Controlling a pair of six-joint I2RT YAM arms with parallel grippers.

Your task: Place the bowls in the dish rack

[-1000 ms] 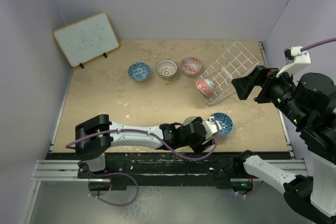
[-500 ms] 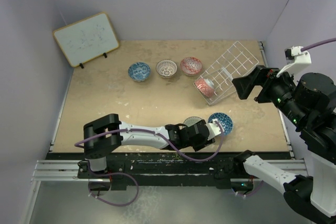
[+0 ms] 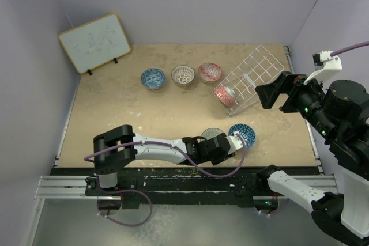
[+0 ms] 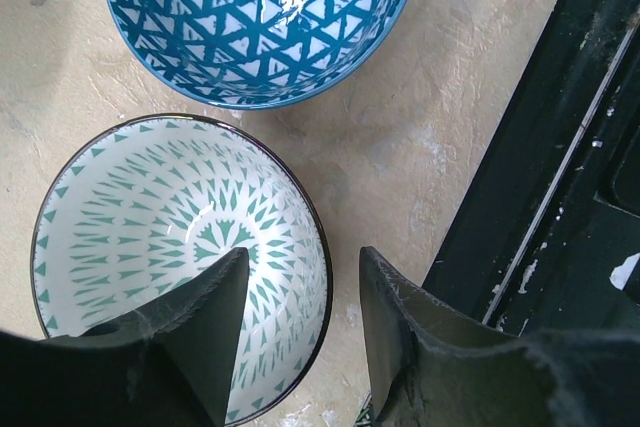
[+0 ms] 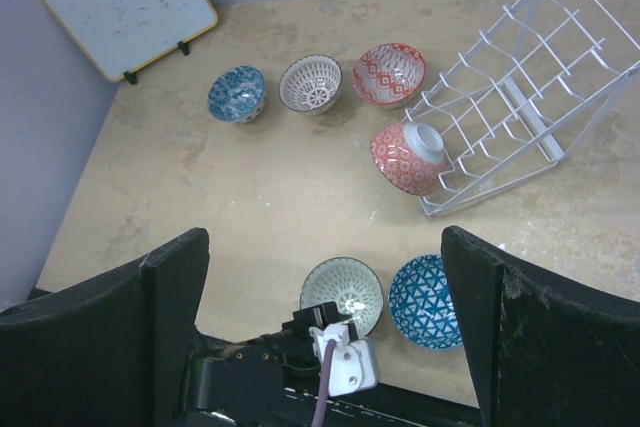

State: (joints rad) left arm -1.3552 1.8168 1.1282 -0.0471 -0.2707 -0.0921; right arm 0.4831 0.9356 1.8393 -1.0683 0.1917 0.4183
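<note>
My left gripper (image 3: 226, 142) (image 4: 300, 277) is open low over the near table edge. One finger (image 4: 205, 332) is inside the pale green-white bowl (image 3: 211, 134) (image 4: 150, 237) and the other is outside its rim. A blue triangle-pattern bowl (image 3: 242, 135) (image 4: 260, 17) sits just right of it. A blue bowl (image 3: 153, 78), a white-lattice bowl (image 3: 183, 75) and a red bowl (image 3: 210, 72) stand in a row at the back. A red-outside bowl (image 3: 225, 95) (image 5: 410, 157) lies on its side in the tilted white wire dish rack (image 3: 253, 73) (image 5: 520, 87). My right gripper (image 3: 277, 93) (image 5: 320, 237) is open, high above the table's right side.
A wood-framed whiteboard (image 3: 95, 41) stands at the back left. A black rail (image 3: 184, 172) (image 4: 540, 197) runs along the near edge, right beside my left gripper. Purple walls close in the left, back and right sides.
My left arm has come down a little at the pale green-white bowl. The right arm and the bowls have not moved.
</note>
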